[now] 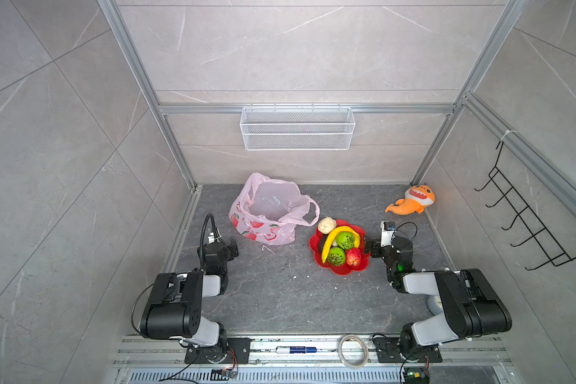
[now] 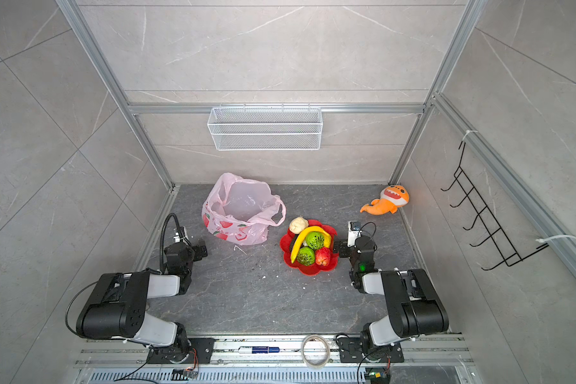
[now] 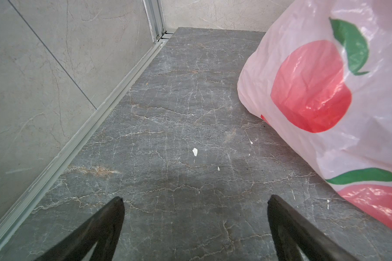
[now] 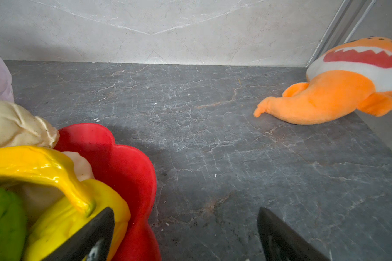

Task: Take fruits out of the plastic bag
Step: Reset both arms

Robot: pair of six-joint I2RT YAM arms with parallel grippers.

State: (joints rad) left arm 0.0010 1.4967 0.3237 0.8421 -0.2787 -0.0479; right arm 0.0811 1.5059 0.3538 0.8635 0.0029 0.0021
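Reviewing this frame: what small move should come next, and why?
Probably just draw the right arm back from the plate to rest. The bag looks empty through its open mouth, the fruits are piled on the plate, and both arms' jaws stand open, holding nothing. The bag's folds could hide something small, though.

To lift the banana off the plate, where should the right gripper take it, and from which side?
Likely mid-arch, from above, jaws across its narrow width. The banana lies topmost, arching over a green ball, so its middle is highest and clear; its ends dip toward the plate. The right gripper is open.
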